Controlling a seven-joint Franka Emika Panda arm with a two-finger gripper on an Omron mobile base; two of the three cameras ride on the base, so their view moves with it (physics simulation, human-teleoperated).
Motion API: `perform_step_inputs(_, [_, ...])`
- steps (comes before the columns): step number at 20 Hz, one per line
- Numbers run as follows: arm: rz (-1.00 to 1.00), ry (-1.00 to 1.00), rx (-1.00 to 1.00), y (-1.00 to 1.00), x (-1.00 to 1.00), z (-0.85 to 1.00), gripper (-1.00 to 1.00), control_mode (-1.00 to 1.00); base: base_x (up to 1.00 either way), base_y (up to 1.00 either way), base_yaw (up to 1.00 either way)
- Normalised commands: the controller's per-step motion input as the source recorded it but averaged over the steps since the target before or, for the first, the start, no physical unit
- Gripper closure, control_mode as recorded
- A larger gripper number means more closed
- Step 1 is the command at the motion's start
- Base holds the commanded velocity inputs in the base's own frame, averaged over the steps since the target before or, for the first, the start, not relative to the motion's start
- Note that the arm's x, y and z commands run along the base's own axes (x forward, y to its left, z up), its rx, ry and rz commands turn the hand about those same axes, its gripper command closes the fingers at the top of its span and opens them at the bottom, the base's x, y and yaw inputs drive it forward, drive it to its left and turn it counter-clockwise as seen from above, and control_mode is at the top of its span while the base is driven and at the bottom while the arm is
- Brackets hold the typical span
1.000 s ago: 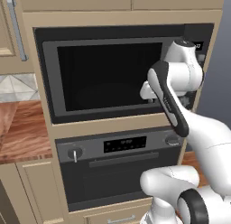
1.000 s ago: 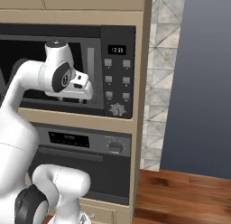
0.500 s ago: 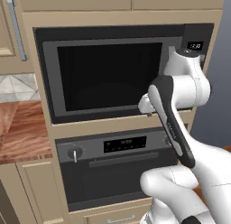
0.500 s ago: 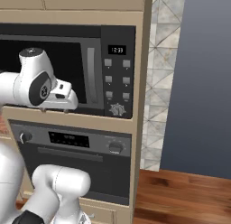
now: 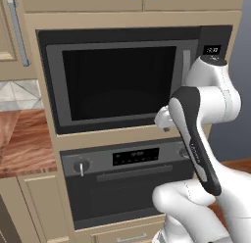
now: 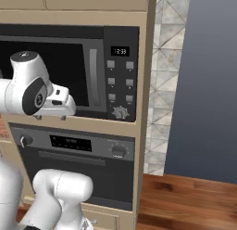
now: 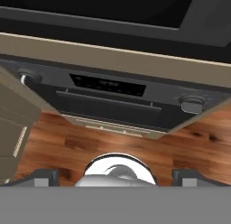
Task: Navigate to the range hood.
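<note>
While you face the tall cabinet column, take the microwave (image 5: pixel 120 80) as your landmark: its black glass door fills the middle of the left base view, and its control panel (image 6: pixel 120 80) sits at the door's right side. You can read the clock (image 6: pixel 120 51) at the top of that panel as 12:33; the six buttons and the dial (image 6: pixel 121 112) below it carry no writing you can make out. Directly under the microwave is the wall oven (image 6: pixel 74 169), with a knob (image 5: pixel 81 166) at each end of its display (image 5: pixel 136 157), whose marks are too small to read.

Your arm crosses in front of the microwave's lower right corner, and the hand (image 6: pixel 58 103) hangs just before its bottom edge, pointing down. In the hand view the jaws (image 7: pixel 115 175) show two tips set wide apart with nothing between them.

Left of the microwave lie a wooden counter (image 5: pixel 22 146) and tiled wall (image 5: pixel 19 96). Right of it stand a tiled strip (image 6: pixel 164 85) and grey wall (image 6: pixel 208 85), above wood floor (image 6: pixel 190 201). You have no range hood before you here.
</note>
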Motion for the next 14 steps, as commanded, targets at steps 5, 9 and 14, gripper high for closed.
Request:
perform_step_inputs(5, [-0.02, 0.0, 0.0, 0.0, -0.39, 0.0, -1.0, -1.0, 0.0, 0.0, 0.0])
perform_step_inputs(9, [-0.06, 0.0, 0.0, 0.0, -0.34, 0.0, -1.0, -1.0, 0.0, 0.0, 0.0])
perform_step_inputs(14, [0.0, 0.0, 0.0, 0.0, 0.0, 0.0, -1.0, 1.0, -0.6, 0.07, 0.14])
